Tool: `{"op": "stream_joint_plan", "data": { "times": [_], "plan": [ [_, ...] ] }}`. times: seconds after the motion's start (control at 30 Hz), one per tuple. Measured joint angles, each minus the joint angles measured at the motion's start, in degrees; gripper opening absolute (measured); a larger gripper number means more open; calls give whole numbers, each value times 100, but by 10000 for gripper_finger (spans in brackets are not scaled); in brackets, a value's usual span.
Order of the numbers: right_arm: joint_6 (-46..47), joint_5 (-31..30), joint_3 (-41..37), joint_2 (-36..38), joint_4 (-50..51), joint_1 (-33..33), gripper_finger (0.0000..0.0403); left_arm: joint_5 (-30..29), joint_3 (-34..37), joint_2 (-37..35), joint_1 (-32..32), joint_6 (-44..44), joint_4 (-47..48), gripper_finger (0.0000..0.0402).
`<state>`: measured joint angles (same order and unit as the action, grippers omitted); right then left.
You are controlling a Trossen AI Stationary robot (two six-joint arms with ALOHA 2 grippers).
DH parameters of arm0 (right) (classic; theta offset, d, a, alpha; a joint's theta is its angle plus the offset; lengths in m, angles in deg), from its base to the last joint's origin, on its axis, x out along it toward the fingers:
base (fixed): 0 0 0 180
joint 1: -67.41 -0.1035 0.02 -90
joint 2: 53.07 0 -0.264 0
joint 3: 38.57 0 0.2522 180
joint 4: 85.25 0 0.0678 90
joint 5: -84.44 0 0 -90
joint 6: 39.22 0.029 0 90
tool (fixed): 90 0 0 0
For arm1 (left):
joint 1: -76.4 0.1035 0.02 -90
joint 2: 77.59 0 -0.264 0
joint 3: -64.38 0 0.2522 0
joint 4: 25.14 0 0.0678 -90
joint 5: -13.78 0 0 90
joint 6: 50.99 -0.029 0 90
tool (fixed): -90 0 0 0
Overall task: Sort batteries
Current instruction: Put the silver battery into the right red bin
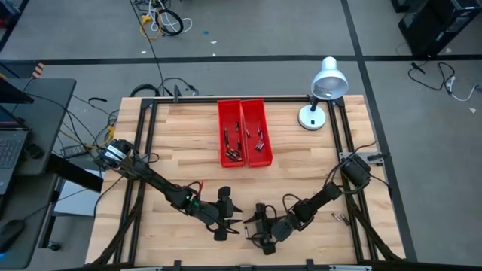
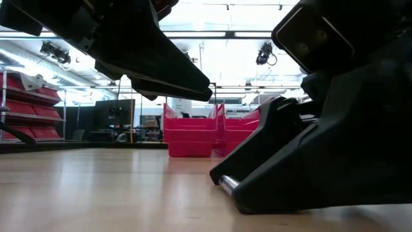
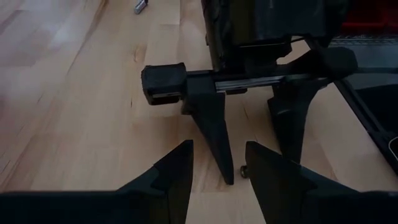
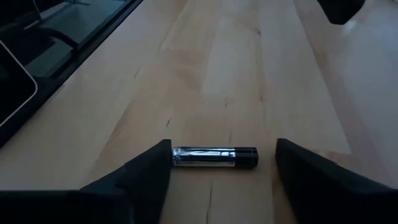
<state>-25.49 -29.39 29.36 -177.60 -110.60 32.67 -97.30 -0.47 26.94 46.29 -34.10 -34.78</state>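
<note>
One battery (image 4: 214,157), silvery with a dark end, lies flat on the wooden table near its front edge. My right gripper (image 4: 221,155) is open around it, one finger beyond each end, its fingertips low at the tabletop (image 2: 226,183). Close on its left, my left gripper (image 3: 217,168) hangs open and empty above the table, pointing at the right gripper's fingers (image 3: 219,143). In the high view the two grippers (image 1: 238,223) (image 1: 253,226) almost meet. Two red bins (image 1: 241,143) at the far middle hold several batteries (image 1: 232,154). My right gripper has one fingertip (image 4: 163,158) right at the battery's silvery end (image 4: 176,157); whether they touch, I cannot tell. The other fingertip (image 4: 283,155) stands clear of the dark end. The fingers slant down, and the battery lies on the table in line between them.
Two more batteries lie loose on the table to the right of my right gripper. A white desk lamp (image 1: 320,98) stands at the far right corner. Black frame rails (image 1: 147,150) run along the table's sides. Bare wood lies between the bins and the grippers.
</note>
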Motion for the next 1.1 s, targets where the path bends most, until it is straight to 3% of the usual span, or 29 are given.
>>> {"op": "stream_joint_plan", "data": {
  "times": [0.33, 0.67, 0.8, 0.97, 1.1],
  "plan": [
    [-4, -40, -7, -2, -56, 7, 185, 0, 0, 0, 0, -1, 10, 163],
    [-330, -40, -22, 270, -75, 7, 198, 1, 0, 0, -2, 31, 46, 163],
    [-478, -135, -20, 690, 625, 15, 194, 2, 0, 0, -4, 139, 55, 163],
    [-738, -804, -17, 1360, 1858, 106, 193, -1, 0, 0, -4, 140, 53, 163],
    [-646, -1101, -15, 1878, 2573, 373, 196, -462, 0, 0, -7, 121, 87, 163]
  ]
}}
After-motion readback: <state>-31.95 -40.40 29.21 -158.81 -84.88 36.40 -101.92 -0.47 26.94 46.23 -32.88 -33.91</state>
